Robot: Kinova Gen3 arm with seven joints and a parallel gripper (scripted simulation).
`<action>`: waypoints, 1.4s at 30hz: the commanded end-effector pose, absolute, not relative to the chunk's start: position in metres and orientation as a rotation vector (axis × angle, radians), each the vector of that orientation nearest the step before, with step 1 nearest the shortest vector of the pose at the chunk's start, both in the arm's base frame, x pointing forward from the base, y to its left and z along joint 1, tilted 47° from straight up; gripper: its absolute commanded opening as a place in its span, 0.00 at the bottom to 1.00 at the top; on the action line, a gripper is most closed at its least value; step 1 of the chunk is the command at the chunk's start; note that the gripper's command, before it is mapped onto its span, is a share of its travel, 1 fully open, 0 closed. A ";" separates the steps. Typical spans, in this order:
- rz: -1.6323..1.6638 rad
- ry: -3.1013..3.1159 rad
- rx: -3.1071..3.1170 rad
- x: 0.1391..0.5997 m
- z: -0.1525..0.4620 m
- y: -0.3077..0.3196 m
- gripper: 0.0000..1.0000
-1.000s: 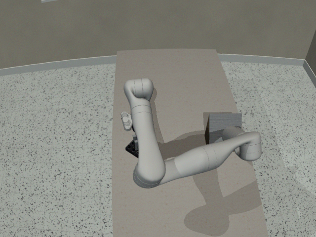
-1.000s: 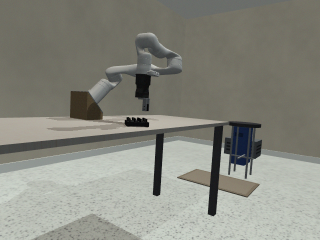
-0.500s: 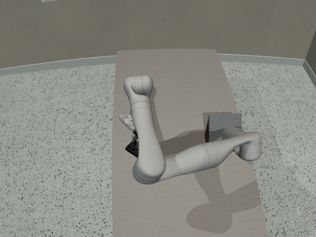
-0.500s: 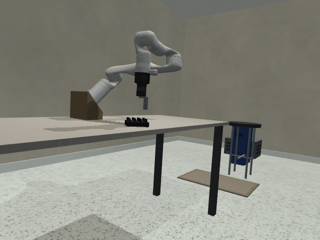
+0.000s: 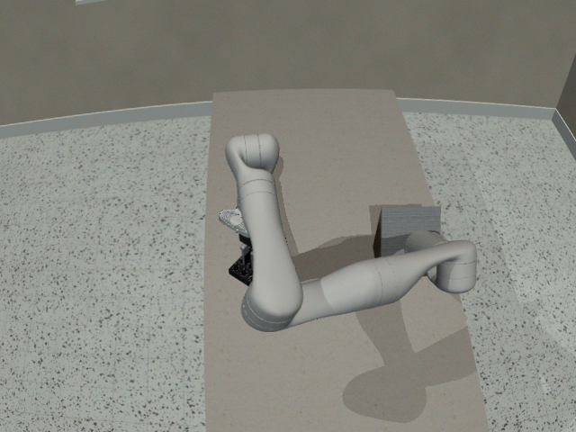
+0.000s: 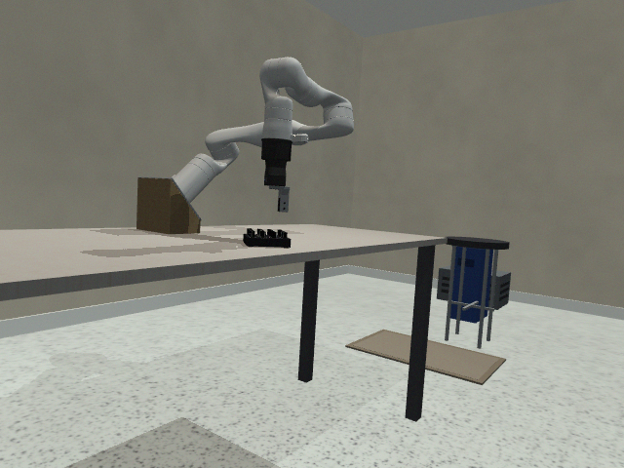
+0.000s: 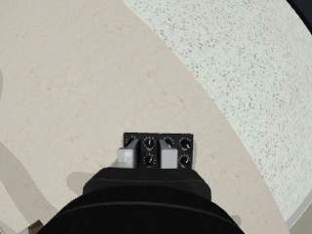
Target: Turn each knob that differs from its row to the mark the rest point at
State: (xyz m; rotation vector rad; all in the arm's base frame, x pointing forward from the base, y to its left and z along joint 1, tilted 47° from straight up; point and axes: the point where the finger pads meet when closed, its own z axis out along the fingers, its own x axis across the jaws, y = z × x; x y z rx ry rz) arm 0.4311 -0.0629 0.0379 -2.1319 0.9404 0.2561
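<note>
The black knob box stands on the table near its long edge. In the top view only a corner of the box shows from behind my forearm. My gripper hangs pointing straight down, well above the box and a little toward its right end. In the wrist view the two grey fingers stand partly apart with nothing between them. They frame the near part of the box far below. Several knobs show between and beside the fingers. The knob lines and marks are too small to read.
The arm's brown mounting block stands on the table behind the box. The table edge runs close beside the box. On the floor past the table's end are a black-topped stand with a blue unit and a flat tan mat.
</note>
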 end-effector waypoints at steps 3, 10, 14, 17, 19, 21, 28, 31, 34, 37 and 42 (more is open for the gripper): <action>0.240 0.919 -2.140 0.431 0.039 -0.065 0.46; 0.237 0.912 -2.143 0.431 0.039 -0.065 0.46; 0.237 0.912 -2.143 0.431 0.039 -0.065 0.46; 0.237 0.912 -2.143 0.431 0.039 -0.065 0.46; 0.237 0.912 -2.143 0.431 0.039 -0.065 0.46; 0.237 0.912 -2.143 0.431 0.039 -0.065 0.46; 0.237 0.912 -2.143 0.431 0.039 -0.065 0.46; 0.237 0.912 -2.143 0.431 0.039 -0.065 0.46; 0.237 0.912 -2.143 0.431 0.039 -0.065 0.46; 0.237 0.912 -2.143 0.431 0.039 -0.065 0.46; 0.237 0.912 -2.143 0.431 0.039 -0.065 0.46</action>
